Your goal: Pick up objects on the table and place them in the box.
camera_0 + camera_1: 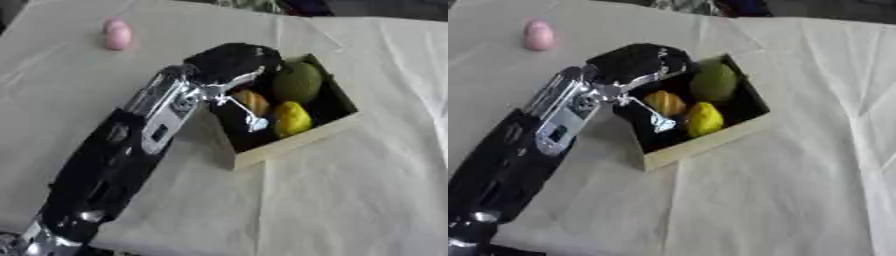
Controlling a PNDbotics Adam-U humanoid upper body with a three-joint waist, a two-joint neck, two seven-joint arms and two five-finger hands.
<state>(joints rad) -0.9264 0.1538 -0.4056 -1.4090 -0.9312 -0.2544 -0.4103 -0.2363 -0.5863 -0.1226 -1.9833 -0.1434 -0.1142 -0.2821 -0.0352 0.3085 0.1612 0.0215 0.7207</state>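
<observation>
My left hand (234,61) hangs over the near-left corner of the box (302,141), its dark back turned up to the camera and its fingers (658,120) pointing nearly level over the box. I cannot tell from here how far those fingers are spread, or whether they have anything between them; the back of the hand hides the palm side. My right hand shows in neither view.

Inside the box lie three things already: a green fruit (297,82) at the far end, an orange piece (664,102) just beside my fingers, and a yellow one (293,118) toward the near wall.

The only thing I see out on the cloth-covered table (350,200) is the pink object (116,34) (small, rounded, maybe egg-shaped). It sits well apart from the box, toward the far left corner of the table, so from my hand it lies further away and to the left. Its long axis seems to run roughly away from me, with a slight tilt. Since it is on the left side and my left arm is already extended that way, I judge the left hand the nearer one for the next reach.
</observation>
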